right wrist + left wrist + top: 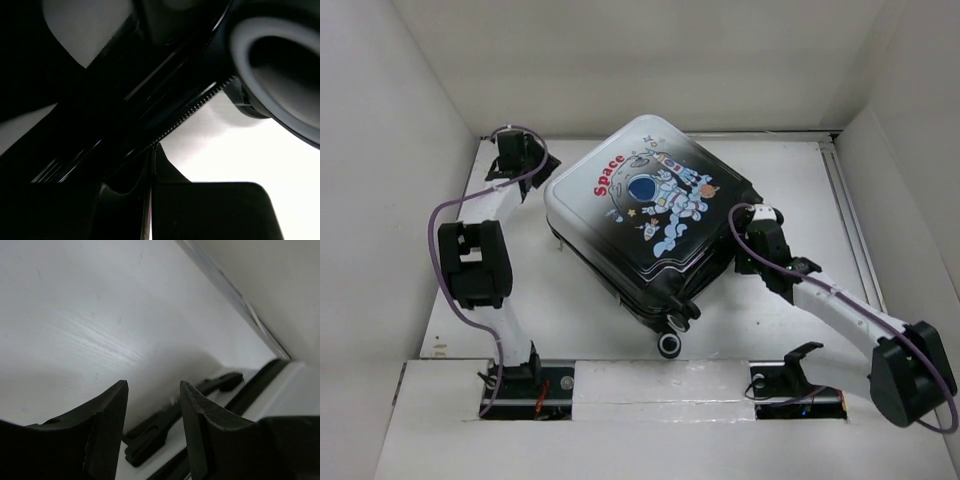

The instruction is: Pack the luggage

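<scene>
The luggage lies flat and closed on the table, astronaut and red "Space" print facing up, caster wheels toward the near edge. My left gripper is at its far left corner, open and empty. In the left wrist view the open gripper frames a black carry handle on the white shell. My right gripper is at the luggage's right side. In the right wrist view its fingers are pressed together just under the zipper teeth, beside a caster wheel. Nothing shows between them.
White walls enclose the table on the left, back and right. A metal rail runs along the right wall. The back wall's edge shows close behind the left gripper.
</scene>
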